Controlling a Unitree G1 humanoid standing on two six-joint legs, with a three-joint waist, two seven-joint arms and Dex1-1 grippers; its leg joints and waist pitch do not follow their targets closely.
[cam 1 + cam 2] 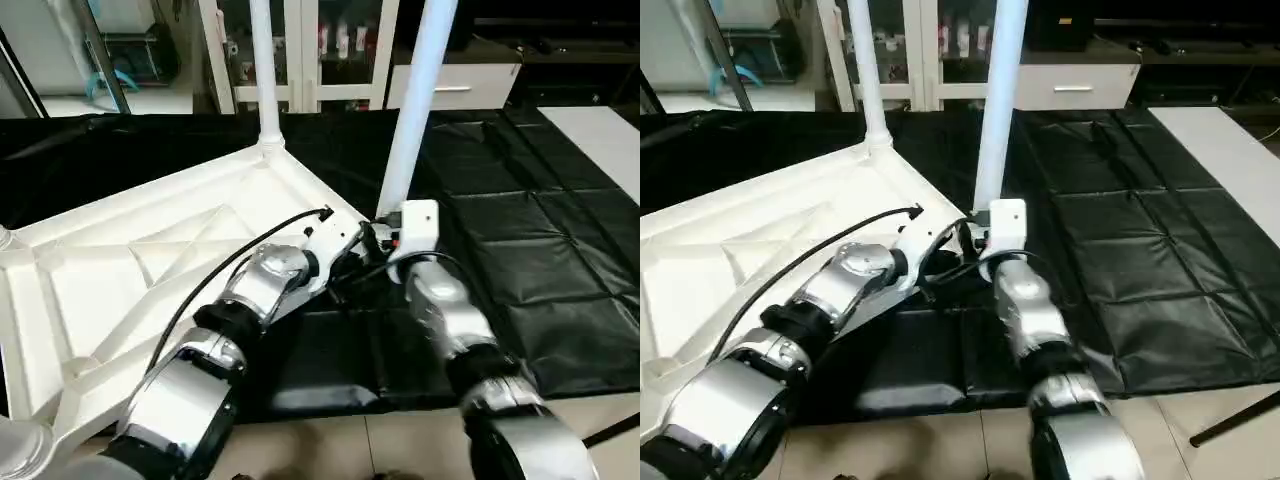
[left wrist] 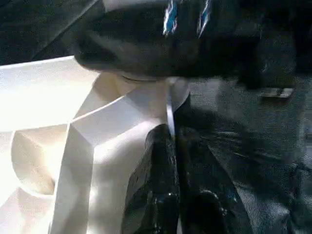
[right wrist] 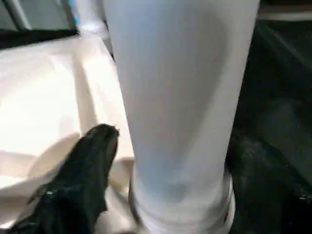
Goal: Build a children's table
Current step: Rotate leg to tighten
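At frame centre the right gripper straddles a leg with jaws spread — left gripper jaws closed on the tabletop's rim.

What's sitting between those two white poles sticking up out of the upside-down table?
The white plastic tabletop's raised rim runs between the far white tube leg and the near white tube leg, with my left gripper by the near leg's base, seen from the head camera.

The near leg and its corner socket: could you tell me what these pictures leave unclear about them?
- Near leg: its upper end is cut off by the head views' top edge.
- Corner socket: in the head views the right gripper and wrist cover it.
- Seating depth: not visible; the leg hides the socket's inside.
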